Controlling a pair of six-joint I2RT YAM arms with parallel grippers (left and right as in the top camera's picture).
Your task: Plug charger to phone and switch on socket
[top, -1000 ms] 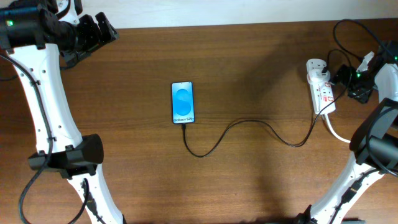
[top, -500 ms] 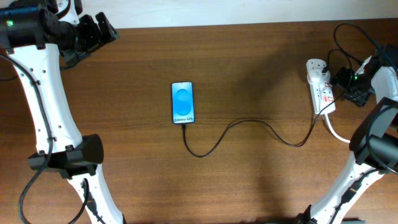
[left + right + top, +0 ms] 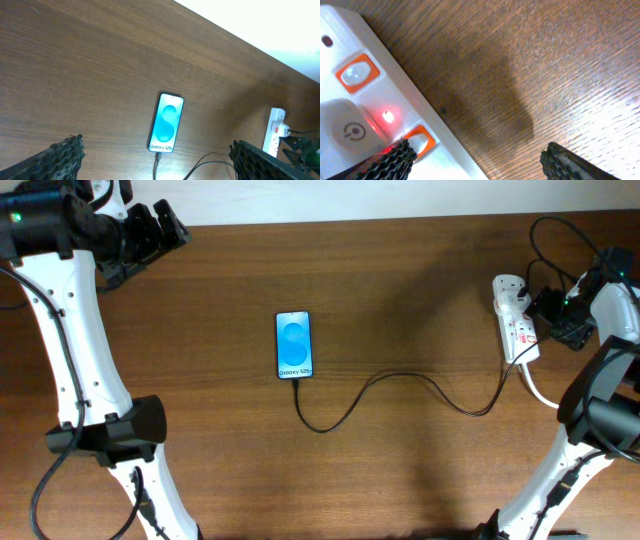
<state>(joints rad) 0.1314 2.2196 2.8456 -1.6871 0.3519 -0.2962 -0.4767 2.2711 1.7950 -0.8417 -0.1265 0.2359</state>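
Observation:
The phone (image 3: 293,345) lies flat mid-table with a bright blue screen; it also shows in the left wrist view (image 3: 167,129). The thin black charger cable (image 3: 400,380) runs from the phone's bottom edge to the white socket strip (image 3: 517,320) at the right. My right gripper (image 3: 550,318) is open, right beside the strip. In the right wrist view its left finger rests on an orange-rimmed switch (image 3: 420,140), and a small red light (image 3: 388,117) glows on the strip (image 3: 370,100). My left gripper (image 3: 160,230) is open and empty at the far left corner.
A thick white cord (image 3: 545,395) leaves the strip toward the right table edge. Black cables (image 3: 550,240) loop behind the strip at the back right. The table's back edge meets a white wall (image 3: 260,25).
My right gripper has shifted slightly down and left along the socket strip's right side. The left arm, phone and cable have not moved.

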